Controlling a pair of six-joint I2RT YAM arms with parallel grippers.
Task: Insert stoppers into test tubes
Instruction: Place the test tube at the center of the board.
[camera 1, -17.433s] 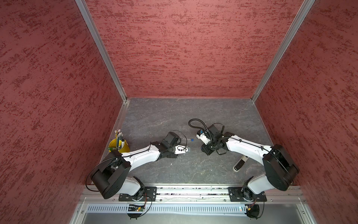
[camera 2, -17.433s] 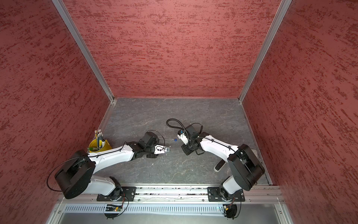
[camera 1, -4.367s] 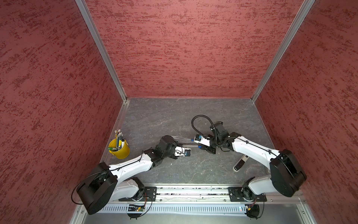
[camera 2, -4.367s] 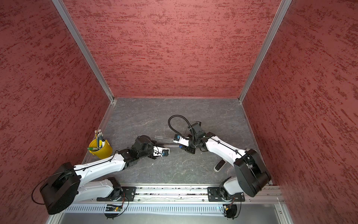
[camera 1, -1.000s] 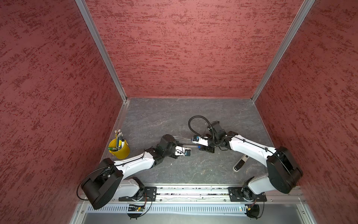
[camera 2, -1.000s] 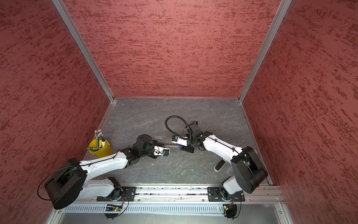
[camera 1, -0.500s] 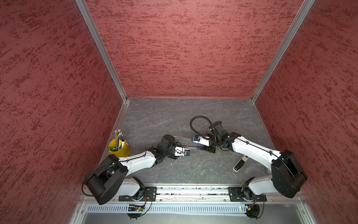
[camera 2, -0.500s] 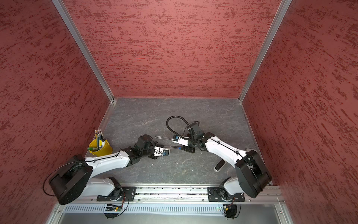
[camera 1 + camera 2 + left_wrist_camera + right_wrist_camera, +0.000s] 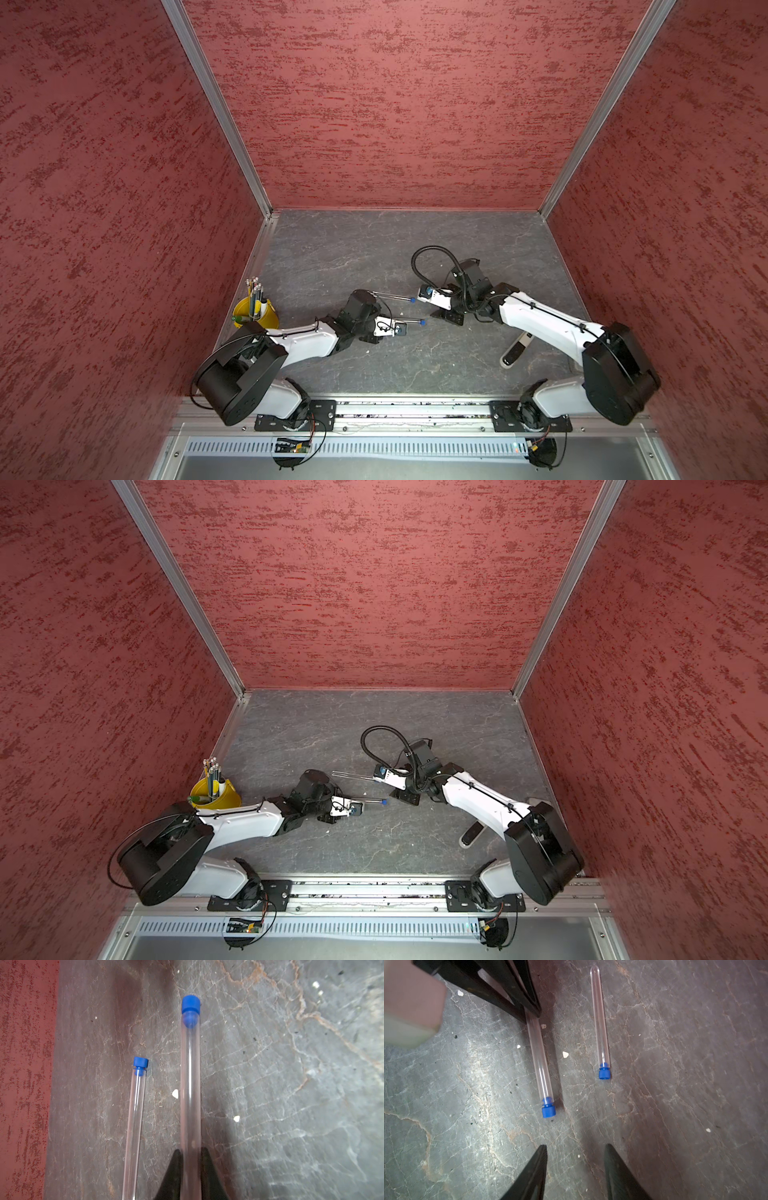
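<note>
The test tube [image 9: 190, 1084] runs out of sight between my left claw [image 9: 190, 1153]; a pale blur [image 9: 411, 1001] looms close in my right wrist view, can't tell what.

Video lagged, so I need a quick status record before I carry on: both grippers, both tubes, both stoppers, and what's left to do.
left gripper: shut on held tube
held tube: blue stopper in its mouth; contact with the table unclear
other tube: lying free on the table, roughly parallel to the held one; second stopper in its mouth
right gripper: open, empty, short of both stoppered ends
remaining: both tubes look stoppered; probably only setting the held tube down
</note>
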